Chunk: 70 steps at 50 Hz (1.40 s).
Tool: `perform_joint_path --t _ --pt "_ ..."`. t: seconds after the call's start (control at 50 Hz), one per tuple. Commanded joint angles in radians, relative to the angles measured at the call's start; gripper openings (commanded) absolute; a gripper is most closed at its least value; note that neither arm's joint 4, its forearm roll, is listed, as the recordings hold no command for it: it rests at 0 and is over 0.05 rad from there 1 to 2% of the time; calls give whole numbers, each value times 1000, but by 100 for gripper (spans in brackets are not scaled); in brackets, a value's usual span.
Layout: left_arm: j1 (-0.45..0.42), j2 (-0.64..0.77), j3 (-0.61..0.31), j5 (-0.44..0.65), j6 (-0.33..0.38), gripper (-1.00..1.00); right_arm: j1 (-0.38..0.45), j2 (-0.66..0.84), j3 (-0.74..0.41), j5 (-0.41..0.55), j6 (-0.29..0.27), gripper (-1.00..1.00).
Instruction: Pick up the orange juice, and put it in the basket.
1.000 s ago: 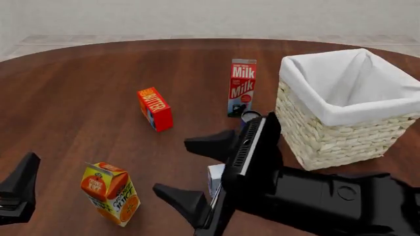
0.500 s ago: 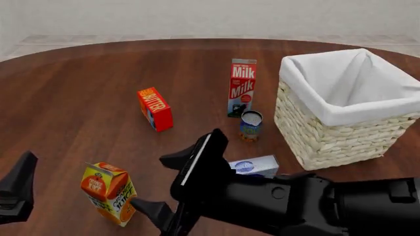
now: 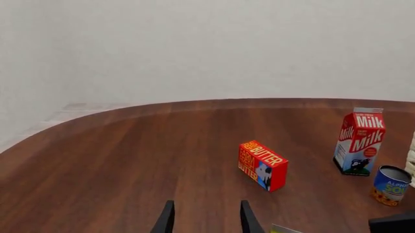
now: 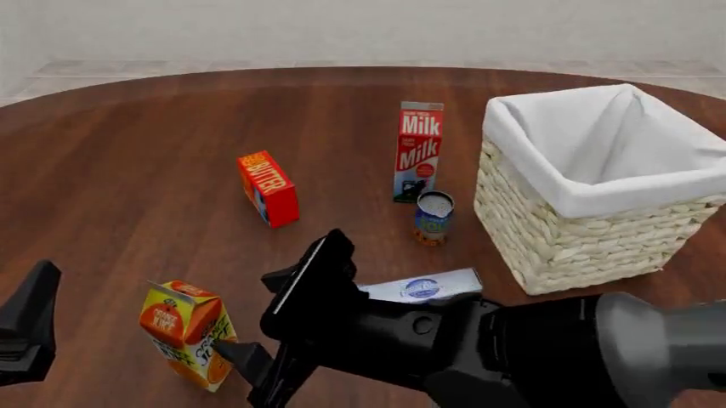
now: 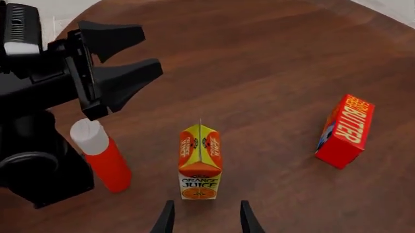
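The orange juice (image 4: pixel 190 334) stands upright near the table's front left, a yellow-orange gable-top carton. My right gripper (image 4: pixel 261 316) is open just to its right, one finger tip close beside the carton. In the right wrist view the orange juice (image 5: pixel 199 162) stands just ahead of the open right gripper (image 5: pixel 204 219), not between the fingers. My left gripper (image 4: pixel 29 327) sits at the left edge, open and empty; it shows as the left gripper (image 5: pixel 120 63) with spread fingers. The basket (image 4: pixel 590 242), pale wicker with white lining, stands at the right.
A red butter box (image 4: pixel 268 188), a milk carton (image 4: pixel 417 151) and a small can (image 4: pixel 433 216) stand mid-table. A white box (image 4: pixel 426 287) lies flat by my right arm. A red bottle with a white cap (image 5: pixel 100 155) stands near the juice.
My right arm has swung left toward the orange juice, uncovering the can and the white box. The left gripper has hardly moved.
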Motion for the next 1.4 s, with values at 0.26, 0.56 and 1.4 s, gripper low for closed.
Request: perform_joint_path --t 0.26,0.56,1.4 --pt "0 0 0 -2 -1 100 7 103 -29 -37 17 100" --pt "0 0 0 -3 -2 100 21 146 -63 -14 24 100" --pt "-6 0 0 -3 1 100 14 264 -183 27 -14 100"
